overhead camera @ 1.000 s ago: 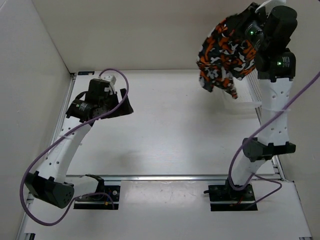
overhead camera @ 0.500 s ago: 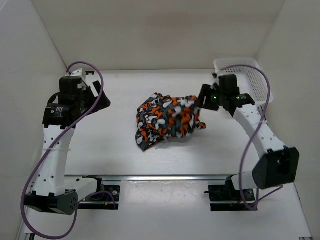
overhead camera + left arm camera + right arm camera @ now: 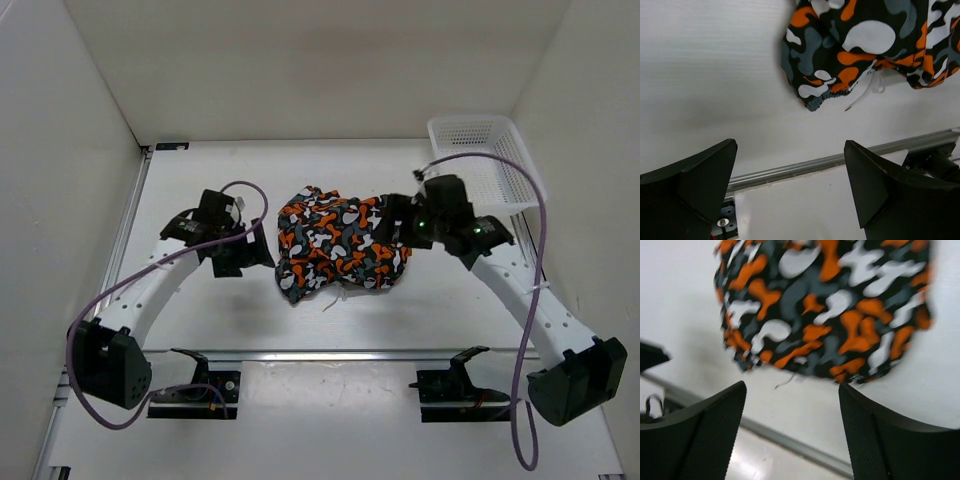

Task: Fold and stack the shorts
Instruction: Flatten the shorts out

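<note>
The shorts [image 3: 335, 245], camouflage in orange, black, grey and white, lie in a crumpled heap in the middle of the table. My left gripper [image 3: 255, 258] hovers just left of the heap, open, apart from the cloth. In the left wrist view the shorts [image 3: 860, 45] fill the upper right, a white drawstring [image 3: 862, 95] trailing out, and my left gripper [image 3: 790, 170] holds nothing. My right gripper [image 3: 385, 232] sits at the heap's right edge. Seen from the right wrist, the shorts [image 3: 825, 310] lie beyond the right gripper [image 3: 792, 410], which is open with nothing in it.
A white mesh basket [image 3: 480, 160] stands at the back right corner. An aluminium rail [image 3: 330, 353] runs along the near edge of the table. White walls close in the left, back and right sides.
The right gripper brought the shorts down from above the basket to the table's middle, opened and let them go. The left arm swung in close to the heap's left side.
</note>
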Available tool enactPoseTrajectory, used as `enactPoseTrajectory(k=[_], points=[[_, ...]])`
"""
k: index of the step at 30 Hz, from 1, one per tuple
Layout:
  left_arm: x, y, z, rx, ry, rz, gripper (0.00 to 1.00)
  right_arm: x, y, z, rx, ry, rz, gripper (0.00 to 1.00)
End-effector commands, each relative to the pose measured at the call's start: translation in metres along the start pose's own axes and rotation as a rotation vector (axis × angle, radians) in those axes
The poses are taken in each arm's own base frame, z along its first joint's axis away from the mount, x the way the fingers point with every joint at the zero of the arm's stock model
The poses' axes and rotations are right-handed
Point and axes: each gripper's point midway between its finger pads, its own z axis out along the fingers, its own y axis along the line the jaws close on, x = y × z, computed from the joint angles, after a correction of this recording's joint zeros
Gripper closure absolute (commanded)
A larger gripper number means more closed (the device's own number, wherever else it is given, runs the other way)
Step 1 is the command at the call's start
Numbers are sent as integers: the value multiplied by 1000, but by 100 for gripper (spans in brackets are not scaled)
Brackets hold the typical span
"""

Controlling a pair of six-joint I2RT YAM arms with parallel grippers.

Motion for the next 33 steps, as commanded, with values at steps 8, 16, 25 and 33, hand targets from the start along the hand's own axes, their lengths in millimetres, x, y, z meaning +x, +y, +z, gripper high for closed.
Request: enactPoseTrajectory(k=[8,16,25,33], points=[[5,-50,85,71,116,112,0,44,-3,5,91,66,57,16],[29,-123,135,99,219,305,75,0,-41,-32,177,-59,84,15],[35,-265,45,309,121,645,23,-36,-88,-85,267,-188,143,12],[3,-189,22,235,103,480,18,9,-87,-60,193,-45,221,12]])
